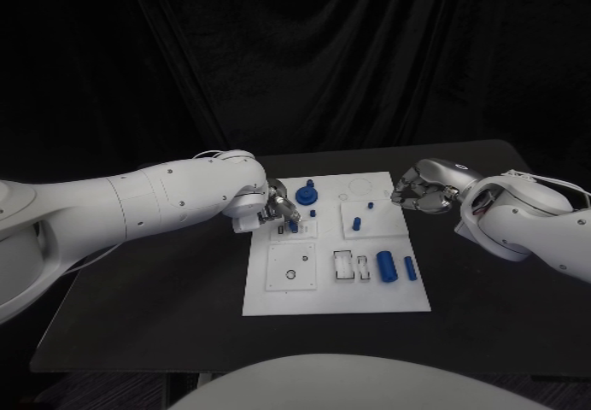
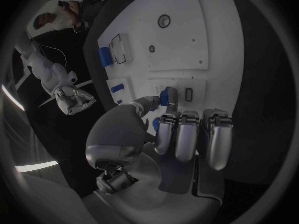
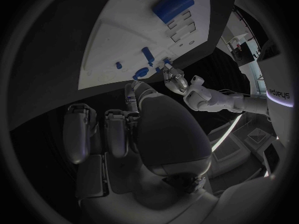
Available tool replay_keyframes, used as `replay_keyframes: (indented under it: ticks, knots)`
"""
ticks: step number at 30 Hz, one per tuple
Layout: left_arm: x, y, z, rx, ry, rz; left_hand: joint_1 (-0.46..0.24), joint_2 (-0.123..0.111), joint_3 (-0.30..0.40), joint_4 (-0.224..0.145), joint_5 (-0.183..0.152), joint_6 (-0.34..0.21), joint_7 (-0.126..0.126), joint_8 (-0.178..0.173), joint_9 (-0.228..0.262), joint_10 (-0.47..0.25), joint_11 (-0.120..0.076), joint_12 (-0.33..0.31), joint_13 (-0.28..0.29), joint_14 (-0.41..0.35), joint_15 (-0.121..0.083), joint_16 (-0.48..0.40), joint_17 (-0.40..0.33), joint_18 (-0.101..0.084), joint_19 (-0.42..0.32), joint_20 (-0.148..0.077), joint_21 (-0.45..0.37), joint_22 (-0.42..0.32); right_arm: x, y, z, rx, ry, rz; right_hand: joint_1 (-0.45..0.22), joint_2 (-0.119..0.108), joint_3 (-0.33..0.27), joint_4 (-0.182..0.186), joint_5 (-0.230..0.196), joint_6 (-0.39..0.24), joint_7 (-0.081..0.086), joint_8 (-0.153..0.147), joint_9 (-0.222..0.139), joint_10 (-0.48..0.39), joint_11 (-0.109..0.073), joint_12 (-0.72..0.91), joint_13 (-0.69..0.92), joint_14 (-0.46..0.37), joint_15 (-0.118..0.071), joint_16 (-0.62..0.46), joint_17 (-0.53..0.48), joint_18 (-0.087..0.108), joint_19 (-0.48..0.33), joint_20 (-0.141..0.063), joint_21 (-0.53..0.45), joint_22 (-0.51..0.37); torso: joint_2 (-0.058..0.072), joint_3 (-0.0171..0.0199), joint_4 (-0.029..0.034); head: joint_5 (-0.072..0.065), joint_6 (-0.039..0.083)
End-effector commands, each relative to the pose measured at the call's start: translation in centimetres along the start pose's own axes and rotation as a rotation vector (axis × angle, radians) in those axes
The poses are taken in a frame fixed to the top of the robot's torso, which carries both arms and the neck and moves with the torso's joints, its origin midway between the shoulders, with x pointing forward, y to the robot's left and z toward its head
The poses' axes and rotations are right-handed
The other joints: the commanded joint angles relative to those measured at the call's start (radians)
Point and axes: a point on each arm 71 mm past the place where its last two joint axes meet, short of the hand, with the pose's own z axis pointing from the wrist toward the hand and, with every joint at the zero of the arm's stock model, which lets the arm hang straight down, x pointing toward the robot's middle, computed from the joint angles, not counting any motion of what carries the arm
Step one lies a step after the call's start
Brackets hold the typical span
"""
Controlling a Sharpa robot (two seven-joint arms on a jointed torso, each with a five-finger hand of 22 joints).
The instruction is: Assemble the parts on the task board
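We see the task board [image 1: 277, 295] at table centre. The left hand [image 1: 276, 209] sits over the board's 10 o'clock area, thumb and a finger pinching a small blue part [image 2: 166, 96] above the board surface (other fingers curled, not touching it). The right hand [image 1: 423, 190] hovers at the board's 2 o'clock edge, fingers curled in; we cannot tell if anything is inside. Loose blue parts: a large cylinder [image 1: 385, 266] and a slimmer peg [image 1: 409, 270] toward 4 o'clock, a short peg [image 1: 356, 224] near centre.
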Motion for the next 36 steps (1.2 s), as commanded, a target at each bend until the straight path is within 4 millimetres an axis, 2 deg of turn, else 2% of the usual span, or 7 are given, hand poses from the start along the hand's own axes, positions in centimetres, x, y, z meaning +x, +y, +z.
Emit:
replay_keyframes:
  ticks: [1,12,20,25,27,29,36]
  knots:
    - [0.04,0.1,-0.04,-0.009,-0.006,-0.002,-0.012,0.0,0.033,-0.028,-0.01,0.019,-0.012,-0.002,0.002,0.106,-0.007,0.004,0.263,0.104,-0.008,-0.004,0.263,-0.008,0.004,-0.004,-0.006,0.231,0.14,-0.22,-0.1,0.024,0.01,-0.001,0.0,0.011,0.006,0.001,0.004,-0.002,-0.003,-0.003,0.001,0.048,-0.007,-0.005,0.184,0.081,-0.007,-0.005,0.142,0.019,0.025,-0.007,-0.006,0.204,0.0,0.0002,0.0011,0.002,0.0]
    - [-0.04,0.32,-0.02,-0.014,-0.004,-0.002,-0.015,0.002,0.036,-0.025,-0.019,0.017,-0.011,-0.007,0.004,0.106,-0.007,0.004,0.263,0.104,-0.008,-0.004,0.263,-0.007,-0.005,-0.006,-0.004,0.229,0.27,-0.08,0.0,0.022,0.016,0.0,0.001,0.011,0.007,0.0,0.005,-0.002,-0.003,-0.003,0.002,0.044,-0.007,-0.009,0.178,0.081,-0.007,-0.005,0.142,0.019,0.024,-0.008,-0.007,0.204,0.001,0.0,-0.0028,0.006,0.0]
    - [-0.09,0.5,-0.04,-0.009,-0.009,-0.007,-0.016,0.003,0.037,-0.024,-0.023,0.016,-0.011,-0.009,0.004,0.106,-0.007,0.004,0.263,0.104,-0.008,-0.004,0.263,-0.007,-0.009,-0.006,-0.003,0.227,0.3,-0.11,-0.01,0.023,0.016,0.0,0.002,0.011,0.008,-0.002,0.007,-0.002,-0.003,-0.003,0.003,0.042,-0.008,-0.011,0.175,0.081,-0.008,-0.005,0.141,0.019,0.024,-0.008,-0.008,0.204,0.002,-0.0009,-0.0032,0.005,0.0]
    - [-0.12,0.54,-0.01,-0.003,-0.018,-0.014,-0.017,0.004,0.038,-0.023,-0.025,0.016,-0.011,-0.01,0.005,0.106,-0.007,0.004,0.263,0.104,-0.008,-0.004,0.263,-0.007,-0.005,-0.007,-0.004,0.229,0.35,-0.14,-0.02,0.025,0.019,0.0,0.002,0.011,0.008,-0.002,0.007,-0.002,-0.003,-0.003,0.003,0.042,-0.008,-0.011,0.175,0.081,-0.008,-0.005,0.141,0.019,0.024,-0.008,-0.008,0.204,0.001,-0.0001,-0.0046,0.006,0.0]
    - [-0.11,0.56,0.0,0.0,-0.019,-0.016,-0.02,0.006,0.04,-0.02,-0.036,0.015,-0.01,-0.014,0.006,0.106,-0.007,0.004,0.263,0.104,-0.008,-0.004,0.263,-0.007,-0.01,-0.008,-0.003,0.227,0.38,-0.14,-0.02,0.026,0.02,0.0,0.003,0.011,0.009,-0.003,0.009,-0.002,-0.003,-0.003,0.003,0.041,-0.008,-0.012,0.173,0.081,-0.008,-0.005,0.14,0.019,0.024,-0.008,-0.009,0.203,0.001,-0.0002,-0.0035,0.005,0.0]
    - [-0.1,0.56,0.01,0.003,-0.021,-0.017,-0.023,0.009,0.039,-0.017,-0.069,0.016,-0.01,-0.019,0.009,0.106,-0.006,0.004,0.263,0.104,-0.008,-0.004,0.263,-0.007,-0.012,-0.009,-0.003,0.227,0.39,-0.15,-0.02,0.027,0.021,0.0,0.003,0.011,0.009,-0.003,0.009,-0.002,-0.003,-0.003,0.003,0.041,-0.008,-0.012,0.173,0.081,-0.008,-0.005,0.14,0.019,0.024,-0.008,-0.009,0.203,0.001,-0.0005,-0.0029,0.005,0.0]
    - [0.12,0.58,0.16,0.01,-0.02,-0.02,-0.023,0.011,0.04,-0.016,-0.073,0.016,-0.01,-0.021,0.01,0.106,-0.006,0.004,0.263,0.104,-0.008,-0.004,0.263,-0.006,-0.016,-0.01,-0.002,0.225,0.49,-0.13,-0.01,0.028,0.027,0.0,0.003,0.011,0.009,-0.003,0.01,-0.003,-0.003,-0.003,0.003,0.038,-0.008,-0.014,0.169,0.081,-0.008,-0.006,0.139,0.02,0.023,-0.008,-0.011,0.203,0.001,-0.0014,-0.0035,0.005,0.0]
